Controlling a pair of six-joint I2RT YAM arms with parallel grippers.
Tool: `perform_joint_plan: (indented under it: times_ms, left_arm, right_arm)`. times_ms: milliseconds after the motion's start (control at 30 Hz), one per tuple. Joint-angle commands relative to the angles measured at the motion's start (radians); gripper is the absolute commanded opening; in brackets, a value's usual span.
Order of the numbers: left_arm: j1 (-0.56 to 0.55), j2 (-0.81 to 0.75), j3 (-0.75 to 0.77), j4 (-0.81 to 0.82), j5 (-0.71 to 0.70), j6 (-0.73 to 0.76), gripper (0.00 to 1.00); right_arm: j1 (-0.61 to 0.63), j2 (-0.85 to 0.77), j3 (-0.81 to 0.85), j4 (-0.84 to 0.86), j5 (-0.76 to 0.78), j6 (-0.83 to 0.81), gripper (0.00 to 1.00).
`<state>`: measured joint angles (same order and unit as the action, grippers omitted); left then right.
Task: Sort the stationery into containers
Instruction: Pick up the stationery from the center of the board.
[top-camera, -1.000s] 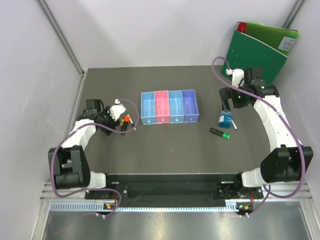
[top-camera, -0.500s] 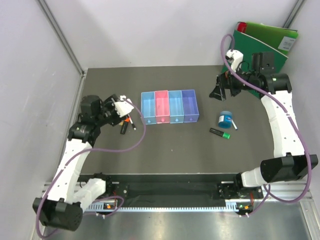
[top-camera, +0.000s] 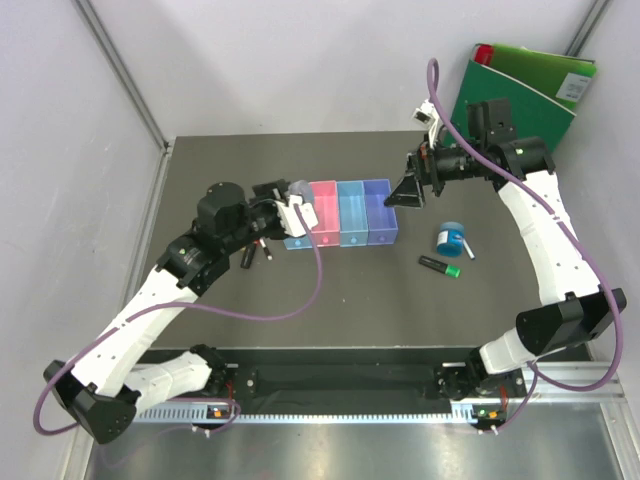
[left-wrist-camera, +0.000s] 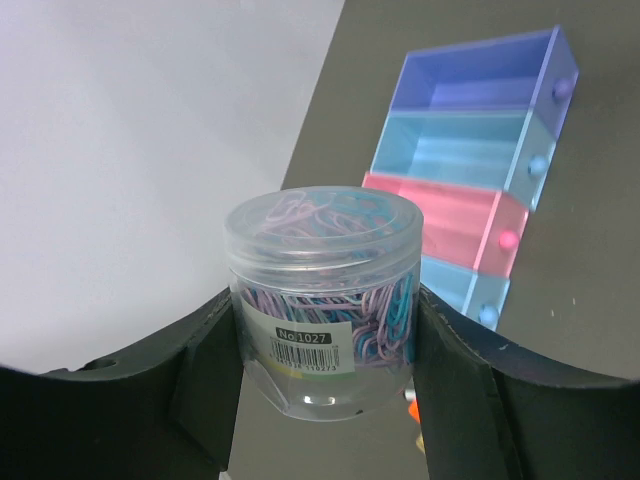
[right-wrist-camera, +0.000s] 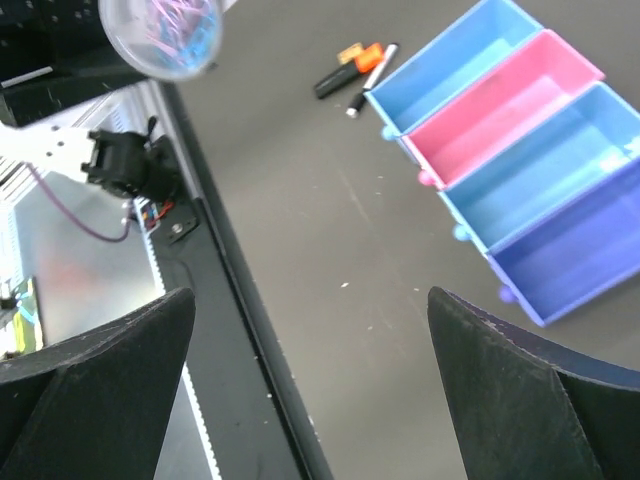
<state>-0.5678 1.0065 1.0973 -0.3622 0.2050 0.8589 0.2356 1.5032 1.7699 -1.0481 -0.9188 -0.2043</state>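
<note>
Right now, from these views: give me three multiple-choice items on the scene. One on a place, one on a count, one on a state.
1. Where does the blue jar lie, relative to the row of bins?
A) inside it
B) on the table, to its left
C) on the table, to its right

2. How many bins are in the row?
A) three
B) four
C) five

3. The left gripper is:
A) shut on a jar of paper clips
B) open and empty
C) shut on a marker

Key:
1 C: the top view shows the blue jar on the dark surface past the purple end.
2 B: blue, pink, blue, purple.
3 A: the left wrist view shows the jar clamped between the jaws.
</note>
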Motion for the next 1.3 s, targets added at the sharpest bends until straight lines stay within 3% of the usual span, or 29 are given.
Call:
perform_joint_plan:
  times_ms: [0, 233, 433, 1267]
  left_arm:
    - [-0.093, 0.043, 0.072, 0.118, -0.076, -0.006, 0.49]
    - [-0.271, 0.102, 0.078, 0.169, -0.159, 0.005, 0.50]
    - [-0.343, 0.142, 0.093, 0.218, -0.196, -0.009, 0.50]
    - [-0.371, 0.199, 0.142, 0.235, -0.243, -0.012, 0.52]
  right_arm:
    - [0.056, 0.003, 0.065, 0.033, -0.045, 0.029, 1.00]
    - [0.097, 0.043, 0.125, 0.063, -0.041, 0.059, 1.00]
    - [0.140, 0.071, 0.141, 0.092, -0.038, 0.086, 0.99]
    - [0.265, 0.084, 0.100, 0.095, 0.005, 0.068, 1.00]
